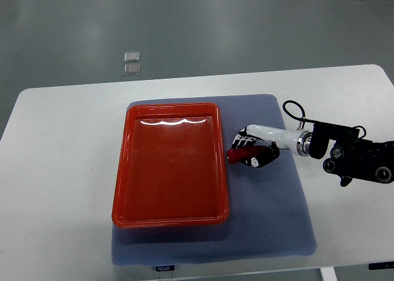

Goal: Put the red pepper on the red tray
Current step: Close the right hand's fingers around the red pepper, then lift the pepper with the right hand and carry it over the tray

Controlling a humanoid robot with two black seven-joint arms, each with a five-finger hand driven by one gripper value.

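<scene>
Mat (271, 225): blue-grey, fine woven texture, rounded corners, spread over the near middle of the table; small dark label tab (164, 268) at its near edge.
Table (55, 170): white, smooth, rounded corners.
Red tray (169, 216): glossy plastic, rectangular, rounded corners, raised rim; sits on the mat's left half, long side running away from the camera. Light glare along the far inner wall.
Right hand (253, 152): black and white fingered hand on a white forearm with a metal wrist ring, arm in from the right edge; black joint housing and looped cable behind it. Fingers curled round the red pepper, closed on it.
Red pepper (239, 154): smooth, red, elongated; mostly hidden by fingers, left end pokes out toward the tray. Just beside the tray's right rim, over the mat, not in the tray. Lifted or resting: cannot tell.
Floor (246, 29): grey, matte; two small clear square pieces (132, 63) lie beyond the table.
</scene>
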